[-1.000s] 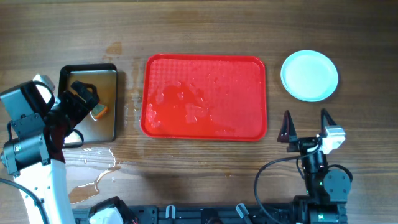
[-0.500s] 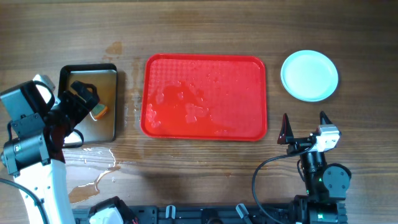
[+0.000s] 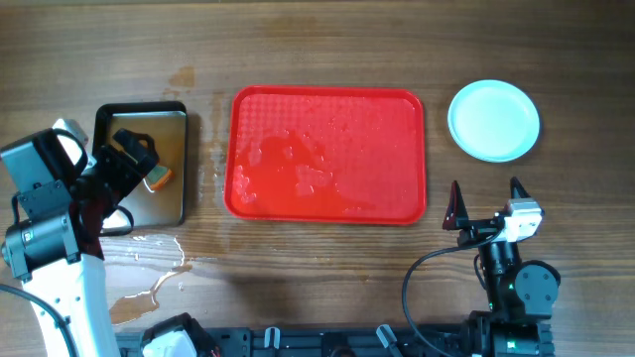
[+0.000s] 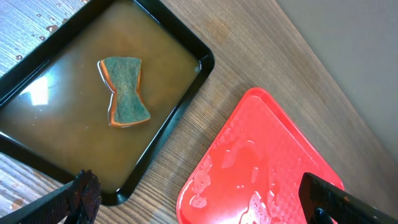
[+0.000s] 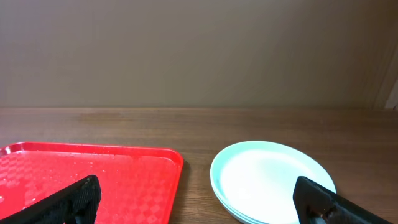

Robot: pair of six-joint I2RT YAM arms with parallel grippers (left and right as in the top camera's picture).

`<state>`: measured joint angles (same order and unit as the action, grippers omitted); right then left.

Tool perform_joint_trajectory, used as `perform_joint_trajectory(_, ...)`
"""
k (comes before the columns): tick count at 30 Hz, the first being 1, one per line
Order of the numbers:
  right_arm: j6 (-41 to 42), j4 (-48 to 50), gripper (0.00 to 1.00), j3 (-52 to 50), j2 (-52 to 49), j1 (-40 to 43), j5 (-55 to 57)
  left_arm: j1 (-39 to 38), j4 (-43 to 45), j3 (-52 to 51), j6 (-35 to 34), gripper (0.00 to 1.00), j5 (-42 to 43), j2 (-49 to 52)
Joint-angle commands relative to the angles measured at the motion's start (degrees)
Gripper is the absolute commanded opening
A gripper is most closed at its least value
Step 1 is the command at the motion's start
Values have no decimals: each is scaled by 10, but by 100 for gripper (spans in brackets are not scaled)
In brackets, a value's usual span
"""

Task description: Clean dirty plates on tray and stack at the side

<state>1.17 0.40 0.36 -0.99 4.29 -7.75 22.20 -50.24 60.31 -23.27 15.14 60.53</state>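
Note:
The red tray [image 3: 327, 154] lies mid-table, wet with droplets and holding no plates; it also shows in the left wrist view [image 4: 261, 162] and the right wrist view [image 5: 87, 180]. The pale-mint plates [image 3: 494, 120] sit stacked to the right of the tray, clean on top, and show in the right wrist view [image 5: 270, 180]. My left gripper [image 4: 199, 202] is open and empty, above the dark pan. My right gripper [image 3: 486, 206] is open and empty, near the table's front edge below the stack.
A dark metal pan [image 3: 149, 164] of brown water at the left holds a green-and-orange sponge [image 4: 126, 91]. Water puddles [image 3: 149, 273] spread on the wood in front of the pan.
My right gripper has barely moved. The left arm, tray and plates have not moved.

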Motion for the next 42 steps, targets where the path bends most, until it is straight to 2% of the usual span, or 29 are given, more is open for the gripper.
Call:
perform_joint_trajectory(1,-8,2,100,-1,3,3,-11,-13,-2,0,1,100,20,0)
perform_joint_trajectory(5,-8,2,100,-1,3,3,-11,-82,15,-19,58,100,16,-21)
perform_joint_trajectory(7,-8,2,100,-1,3,3,-11,-144,65,-67,107,100,13,-58)
perform_joint_trajectory(11,-8,2,100,-1,3,3,-11,-186,153,-172,111,100,14,-137)
perform_joint_trajectory(17,-8,2,100,-1,3,3,-11,-207,308,-322,111,100,13,-233)
perform_joint_trajectory(24,-8,2,100,-1,3,3,-11,-234,428,-462,111,100,0,-349)
perform_joint_trajectory(30,-8,2,100,-1,3,3,-11,-234,460,-521,111,100,-12,-432)
perform_joint_trajectory(42,-8,2,100,-1,3,3,-11,-240,500,-588,111,100,-31,-532)
